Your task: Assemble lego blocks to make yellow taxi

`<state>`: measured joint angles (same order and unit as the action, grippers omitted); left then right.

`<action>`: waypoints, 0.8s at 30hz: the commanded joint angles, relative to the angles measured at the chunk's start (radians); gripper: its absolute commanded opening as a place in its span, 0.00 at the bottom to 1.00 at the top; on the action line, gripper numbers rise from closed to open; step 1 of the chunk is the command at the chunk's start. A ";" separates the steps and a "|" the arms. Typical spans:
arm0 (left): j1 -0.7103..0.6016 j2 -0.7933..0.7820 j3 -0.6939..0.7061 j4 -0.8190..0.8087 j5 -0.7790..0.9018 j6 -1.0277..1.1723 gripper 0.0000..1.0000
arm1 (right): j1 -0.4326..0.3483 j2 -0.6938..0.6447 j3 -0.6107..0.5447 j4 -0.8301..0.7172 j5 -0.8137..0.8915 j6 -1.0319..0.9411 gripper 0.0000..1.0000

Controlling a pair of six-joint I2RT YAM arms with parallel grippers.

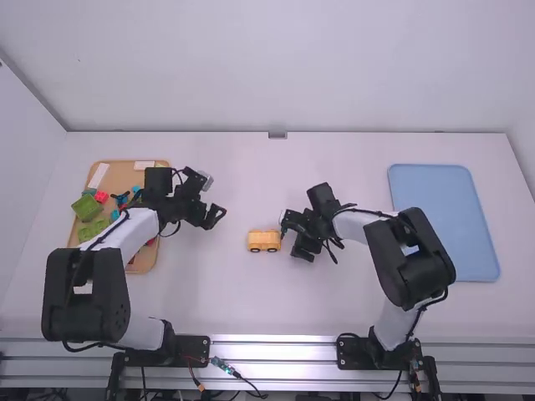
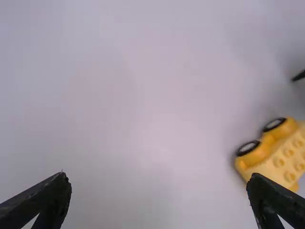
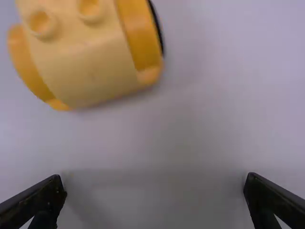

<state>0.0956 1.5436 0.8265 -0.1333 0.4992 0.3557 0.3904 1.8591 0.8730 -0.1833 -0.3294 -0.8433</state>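
Yellow and wheeled, the block car (image 1: 264, 241) sits just below the high view's middle. Just off its right end, the right gripper (image 1: 292, 238) stands wide and empty; the left gripper (image 1: 214, 199), also spread and empty, hangs apart, up and left of it.
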 commanded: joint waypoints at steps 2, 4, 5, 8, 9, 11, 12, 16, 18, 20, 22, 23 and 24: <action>0.079 -0.005 0.031 -0.009 -0.076 -0.159 0.99 | -0.035 -0.035 -0.021 -0.015 0.035 0.035 0.99; 0.116 -0.005 0.037 -0.009 -0.117 -0.230 0.99 | -0.045 -0.048 -0.021 -0.017 0.023 0.035 0.99; 0.140 -0.005 0.040 -0.009 -0.150 -0.276 0.99 | -0.049 -0.060 -0.021 -0.017 0.006 0.035 0.99; 0.181 -0.005 0.044 -0.007 -0.214 -0.359 0.99 | -0.050 -0.082 -0.021 -0.026 -0.016 0.035 0.99; 0.189 -0.005 0.045 -0.007 -0.217 -0.374 0.99 | -0.048 -0.093 -0.019 -0.038 -0.018 0.035 0.99; 0.193 -0.005 0.047 -0.001 -0.216 -0.389 0.99 | -0.041 -0.113 -0.012 -0.063 -0.009 0.048 0.99; 0.190 -0.005 0.045 0.009 -0.219 -0.412 0.99 | -0.031 -0.133 0.005 -0.097 0.016 0.082 0.99; 0.186 -0.005 0.044 0.005 -0.221 -0.515 0.99 | 0.000 -0.178 0.073 -0.214 0.060 0.122 0.99; 0.183 -0.004 0.043 -0.009 -0.220 -0.602 0.99 | 0.021 -0.198 0.116 -0.270 0.089 0.122 0.99; 0.187 -0.004 0.043 -0.034 -0.223 -0.680 0.99 | 0.038 -0.209 0.141 -0.298 0.111 0.121 0.99; 0.192 -0.004 0.043 -0.036 -0.229 -0.722 0.99 | 0.058 -0.214 0.160 -0.303 0.142 0.122 0.99; 0.192 -0.004 0.044 -0.034 -0.228 -0.725 0.99 | 0.063 -0.214 0.163 -0.300 0.153 0.122 0.99; 0.192 -0.004 0.047 -0.039 -0.232 -0.756 0.99 | 0.070 -0.214 0.163 -0.293 0.160 0.121 0.99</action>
<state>0.2852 1.5433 0.8474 -0.1669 0.2756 -0.2859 0.4442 1.6615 1.0172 -0.4732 -0.2173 -0.7307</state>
